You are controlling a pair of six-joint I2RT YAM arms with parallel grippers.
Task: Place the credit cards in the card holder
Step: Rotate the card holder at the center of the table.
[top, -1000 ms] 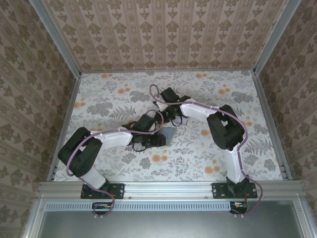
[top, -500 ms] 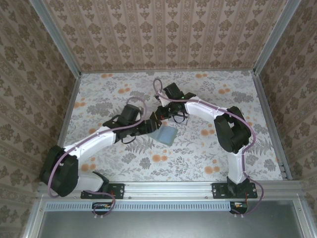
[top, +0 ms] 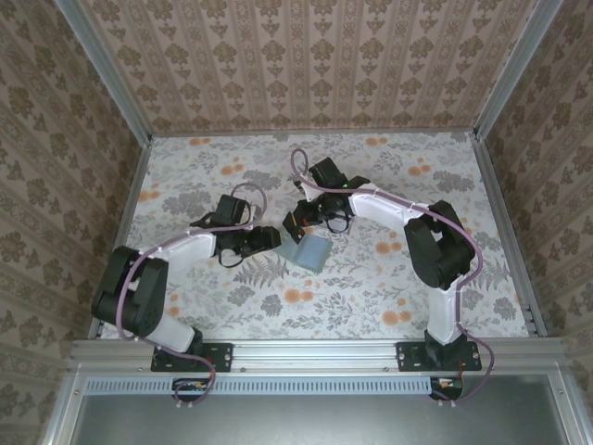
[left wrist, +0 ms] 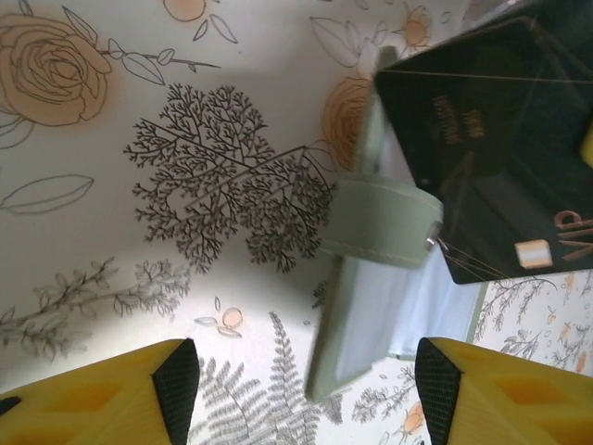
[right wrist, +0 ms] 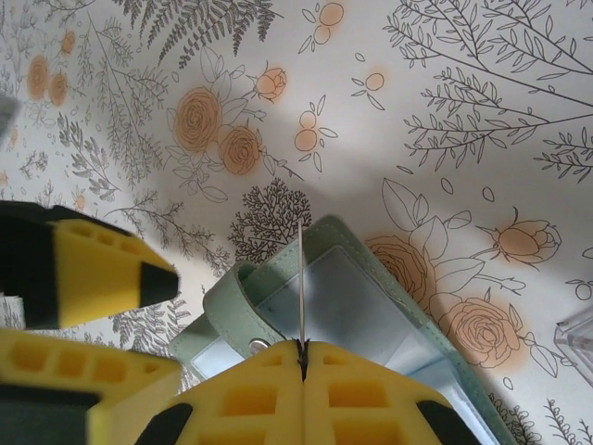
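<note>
From above, the wallet [top: 312, 251] lies open near the centre of the table [top: 445, 185]. The right gripper [top: 295, 225] is at its 10 o'clock corner and the left gripper [top: 269, 238] at 9 o'clock, both too small there to judge the fingers. The right wrist view shows its jaws pressed together on a card [right wrist: 299, 278], edge-on as a thin line over the wallet; whether it has entered a pocket is unclear. The left wrist view shows that card's dark face at 2 o'clock, cut off by the frame, and its own fingers [left wrist: 176, 380] spread apart, holding nothing.
</note>
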